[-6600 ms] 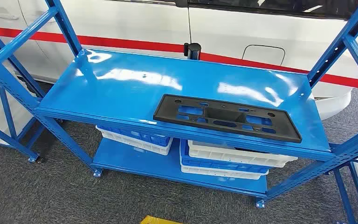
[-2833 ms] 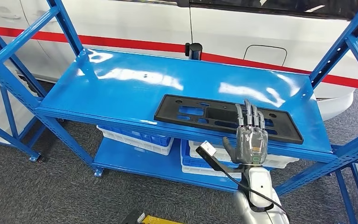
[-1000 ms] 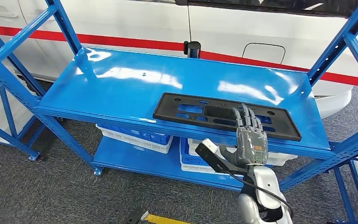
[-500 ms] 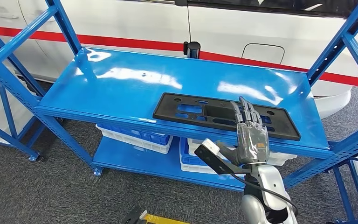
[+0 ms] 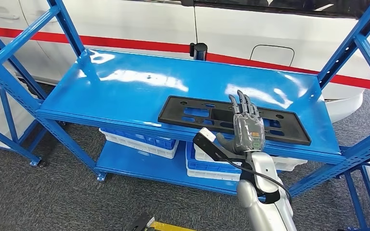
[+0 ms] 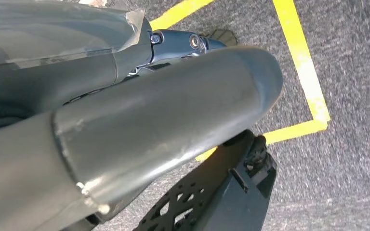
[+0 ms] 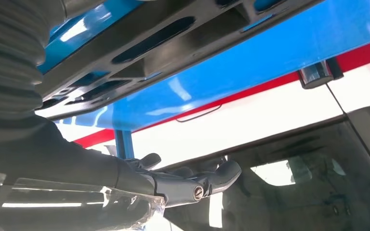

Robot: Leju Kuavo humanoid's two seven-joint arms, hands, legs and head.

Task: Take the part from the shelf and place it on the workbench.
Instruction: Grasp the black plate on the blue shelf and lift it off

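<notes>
1. The black part (image 5: 233,120) lies flat on the blue shelf (image 5: 125,91), near its front edge, long axis running left to right across your view.
2. Your right hand (image 5: 244,126) hovers over the part's right-of-centre, fingers straight and spread, gripping nothing.
3. Left hand's state: hanging low over the floor, empty.
</notes>
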